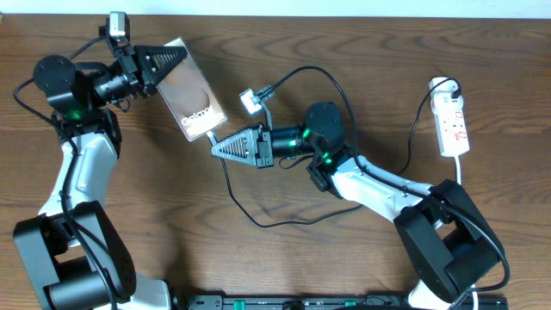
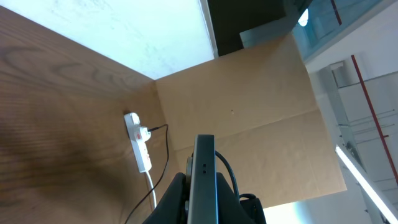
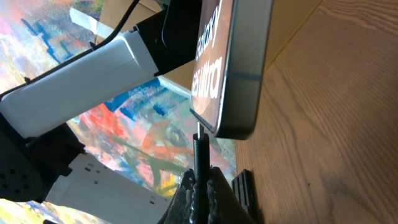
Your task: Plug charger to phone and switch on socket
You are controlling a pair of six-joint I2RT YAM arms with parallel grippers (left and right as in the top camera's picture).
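The phone is held toward the far left of the wooden table, its upper short end close to the table's far edge. It is clamped at that end by the left gripper. In the left wrist view it is seen edge-on between the fingers. The end with the white lettering is turned toward the table's middle.

The right gripper is set just beside that lettered end, with its fingers closed together on the plug of the charger. In the right wrist view the plug tip is seen reaching up to the phone's lower edge. Whether it is seated in the port cannot be told.

From the right gripper the thin black cable is looped toward the near side and passed under the right arm. It is then carried up to the socket, which lies well apart at the far right, near the table's right edge. A white plug is seated at its far end and a white cord is led off its near end.

Bare wood is left between the two arms on the near side, and between the right arm and the socket, crossed only by the cable.
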